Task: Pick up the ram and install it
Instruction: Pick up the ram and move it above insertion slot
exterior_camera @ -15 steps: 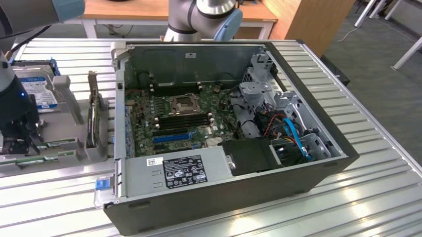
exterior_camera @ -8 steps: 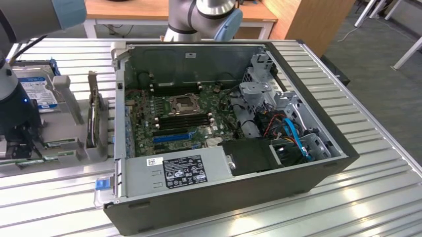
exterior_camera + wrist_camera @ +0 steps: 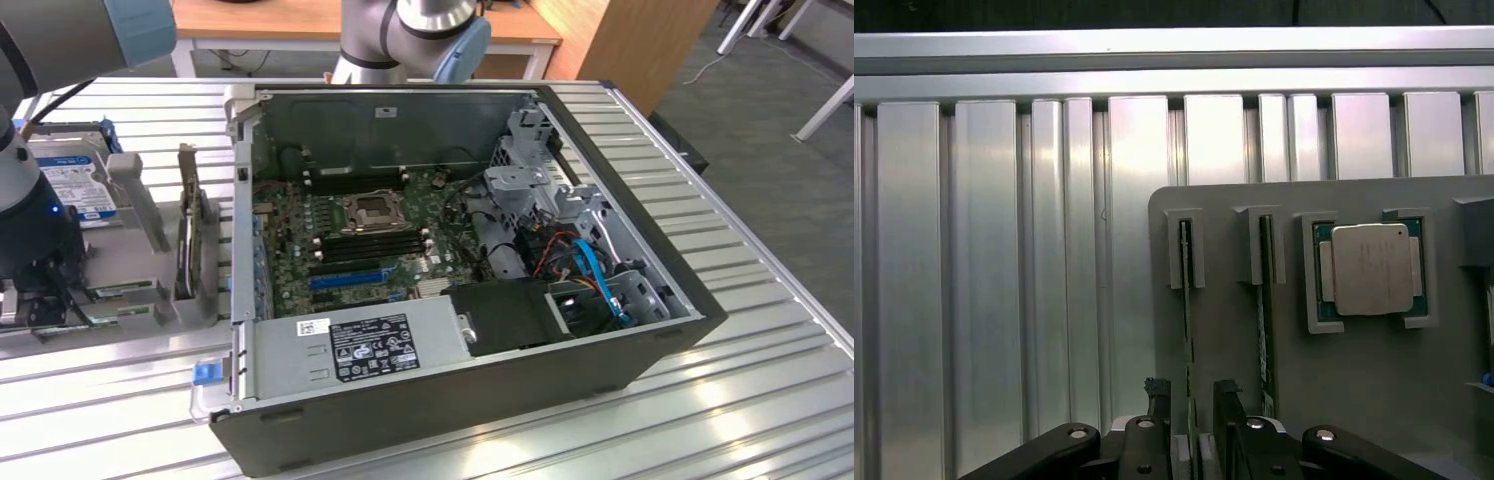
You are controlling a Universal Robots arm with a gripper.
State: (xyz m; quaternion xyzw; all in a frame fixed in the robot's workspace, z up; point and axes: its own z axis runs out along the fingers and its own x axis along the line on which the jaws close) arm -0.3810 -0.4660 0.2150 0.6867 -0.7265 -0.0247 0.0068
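Looking along the wrist view, you find the gripper (image 3: 1192, 398) with its two dark fingers (image 3: 1159, 400) standing apart, one on each side of the ram (image 3: 1187, 320). A narrow gap shows between each finger and the stick, so the jaws straddle it and clamp nothing. The ram stands on its long edge in the grey holder (image 3: 1354, 390), and one end sits in a raised slot block while the other runs between the fingertips. From this angle you see it only as a thin dark-green line with pale flecks, and its flat faces, chips and label are hidden. A second stick (image 3: 1263, 300) stands parallel just beside it in its own slot block, outside the jaws. Beyond that stick, a square silver processor (image 3: 1371, 268) lies flat in a framed recess of the same holder. The holder rests on the ribbed aluminium table (image 3: 1004, 280). In the exterior view, the arm (image 3: 27, 230) comes down at the exterior view's left, next to a blue-labelled hard drive (image 3: 74, 185). An open computer case (image 3: 400, 410) lies on its side to the exterior view's right of the arm, well apart from the holder, with its green motherboard (image 3: 300, 250) exposed.
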